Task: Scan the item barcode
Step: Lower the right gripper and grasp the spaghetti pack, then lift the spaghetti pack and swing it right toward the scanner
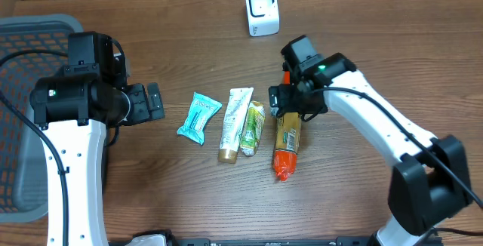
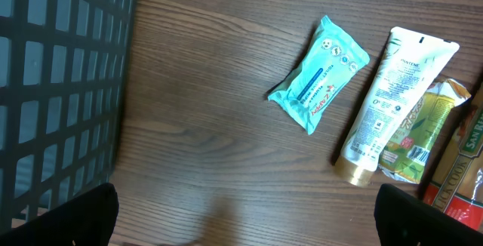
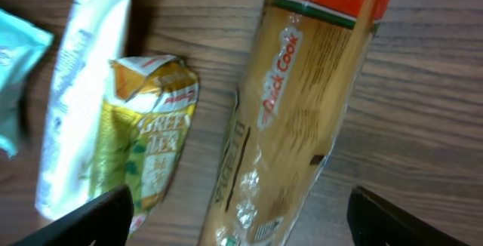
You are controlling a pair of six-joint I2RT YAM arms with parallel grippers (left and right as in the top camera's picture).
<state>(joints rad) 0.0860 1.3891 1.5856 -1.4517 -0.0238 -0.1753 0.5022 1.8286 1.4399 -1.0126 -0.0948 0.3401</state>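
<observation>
Four items lie in a row mid-table: a teal wipes packet (image 1: 199,116) (image 2: 319,73), a white tube (image 1: 235,124) (image 2: 391,99), a green tea packet (image 1: 253,127) (image 3: 147,148) and a long orange-and-red pasta pack (image 1: 287,144) (image 3: 302,110). A barcode shows on the green packet (image 2: 417,154). The white scanner (image 1: 262,10) stands at the back. My right gripper (image 1: 292,110) (image 3: 241,227) hangs open over the pasta pack's top end, one finger on each side, not touching it. My left gripper (image 1: 155,103) (image 2: 245,223) is open over bare wood, left of the teal packet.
A grey mesh basket (image 1: 30,27) (image 2: 60,87) fills the left edge of the table, close beside my left arm. The items lie nearly side by side, the green packet touching the tube.
</observation>
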